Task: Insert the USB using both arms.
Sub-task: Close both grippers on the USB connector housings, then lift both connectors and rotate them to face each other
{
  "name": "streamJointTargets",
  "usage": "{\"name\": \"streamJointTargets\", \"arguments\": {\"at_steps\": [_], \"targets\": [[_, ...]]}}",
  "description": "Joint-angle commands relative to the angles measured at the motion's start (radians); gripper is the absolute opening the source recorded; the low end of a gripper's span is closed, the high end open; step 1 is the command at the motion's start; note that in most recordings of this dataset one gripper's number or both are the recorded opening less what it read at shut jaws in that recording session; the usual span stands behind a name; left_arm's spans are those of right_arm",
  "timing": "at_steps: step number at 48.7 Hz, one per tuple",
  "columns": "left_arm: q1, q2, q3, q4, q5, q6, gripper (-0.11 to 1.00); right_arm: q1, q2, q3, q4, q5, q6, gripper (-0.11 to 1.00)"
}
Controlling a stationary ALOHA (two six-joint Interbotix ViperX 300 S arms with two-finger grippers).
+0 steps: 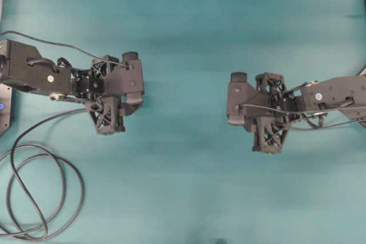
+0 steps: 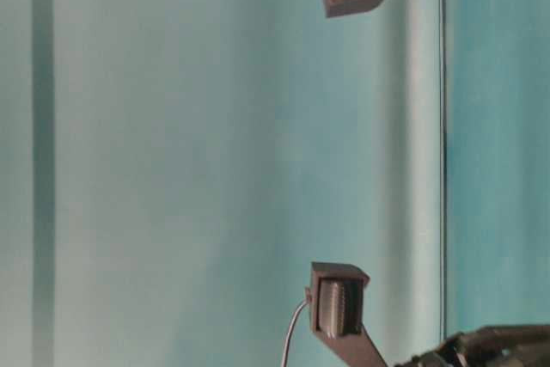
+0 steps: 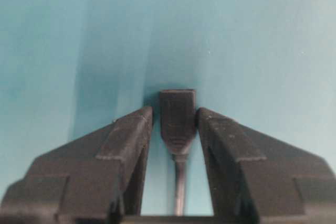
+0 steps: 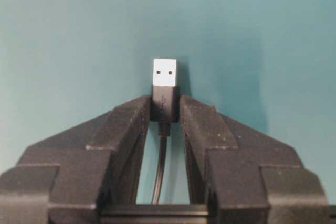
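The right gripper (image 4: 165, 109) pinches the USB (image 4: 165, 74) by its dark body, leaving the silver tip free to enter. The left gripper (image 3: 176, 124) clamps the socket end (image 3: 177, 114) of the other cable—both held above the table (image 1: 189, 38), facing, well apart.

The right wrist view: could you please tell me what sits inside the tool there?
The USB stands between the right tool's fingers, silvery tip poking out, cable trailing back. The fingers hide the sides of its dark body.
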Motion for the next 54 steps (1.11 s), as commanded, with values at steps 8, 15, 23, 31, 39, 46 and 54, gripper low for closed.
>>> {"name": "streamJointTargets", "arguments": {"at_steps": [8,15,23,31,39,46,54], "targets": [[-0.067,-0.097,-0.009,-0.005,0.071,-0.002,0.19,0.005,-0.144,-0.009,-0.052,0.049,-0.009,0.27],[-0.1,-0.158,-0.015,-0.011,0.069,-0.002,0.19,0.006,-0.215,-0.009,-0.075,0.129,-0.009,0.27],[-0.124,-0.219,-0.026,-0.028,0.071,-0.035,0.19,0.02,-0.278,-0.006,-0.109,0.155,-0.009,0.27],[-0.138,-0.259,-0.028,-0.032,0.046,-0.153,0.19,0.058,-0.295,-0.006,-0.156,0.183,-0.008,0.27],[-0.155,-0.284,-0.021,-0.032,-0.031,-0.287,0.19,0.095,-0.295,-0.017,-0.196,0.184,-0.003,0.27],[-0.175,-0.285,-0.02,-0.032,-0.117,-0.425,0.19,0.121,-0.295,-0.031,-0.259,0.198,0.0,0.27],[-0.201,-0.293,0.006,-0.032,-0.252,-0.598,0.19,0.14,-0.301,-0.061,-0.354,0.273,0.023,0.27]]}}
